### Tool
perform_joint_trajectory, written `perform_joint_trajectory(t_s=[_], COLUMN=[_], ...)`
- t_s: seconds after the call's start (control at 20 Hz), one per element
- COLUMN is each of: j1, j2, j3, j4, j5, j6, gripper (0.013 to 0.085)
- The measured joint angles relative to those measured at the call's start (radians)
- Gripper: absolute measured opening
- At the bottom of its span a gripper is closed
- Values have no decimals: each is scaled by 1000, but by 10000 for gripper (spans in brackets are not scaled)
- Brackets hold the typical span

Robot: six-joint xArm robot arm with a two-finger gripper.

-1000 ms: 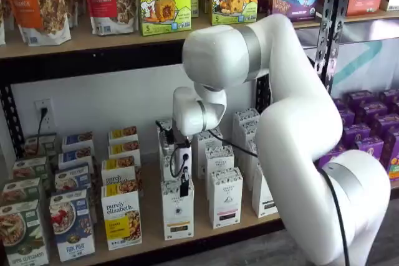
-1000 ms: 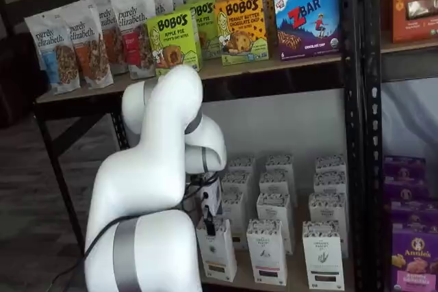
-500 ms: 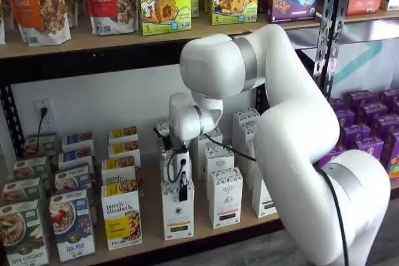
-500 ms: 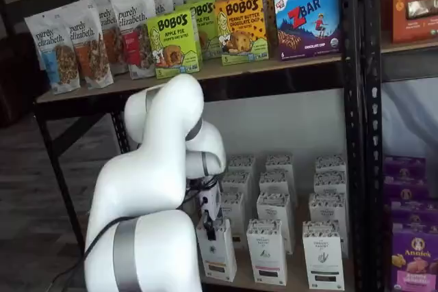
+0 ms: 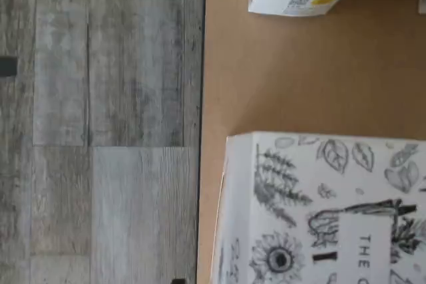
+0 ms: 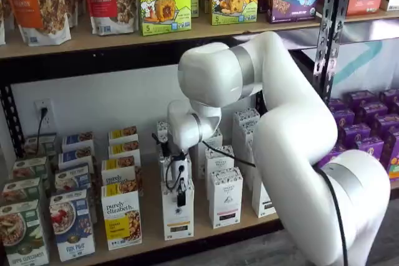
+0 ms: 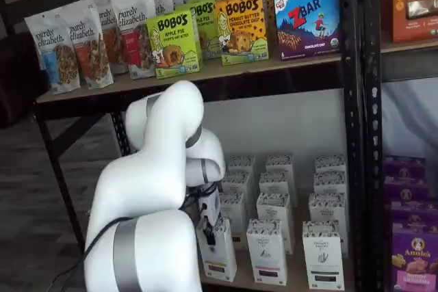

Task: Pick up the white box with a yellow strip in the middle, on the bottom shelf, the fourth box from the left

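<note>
— Claw status? White-bodied, black-fingered gripper [image 6: 181, 199] lowered onto tall white carton with yellow band [image 6: 177, 217]; grip state impossible to tell.

— Carton position? Upright at front edge of tan wooden bottom shelf [image 6: 153, 232], beside matching cartons.

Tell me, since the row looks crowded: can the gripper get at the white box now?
Probably yes. The gripper hangs right over the front white box, whose top is uncovered; the neighbouring carton stands apart. Whether the fingers are open cannot be told.
</note>
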Motion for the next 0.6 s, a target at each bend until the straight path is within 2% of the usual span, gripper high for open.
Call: perform_joint_trajectory(t_s=[0.35, 0.45, 0.5, 0.6], j1=[-2, -3, -3, -3], j2=[14, 16, 16, 17], j3=[-14, -19, -21, -24], j4=[3, 6, 7, 13], j5=[-4, 6, 9, 17], j6=[-4, -7, -8, -14], gripper=[850, 770, 770, 690])
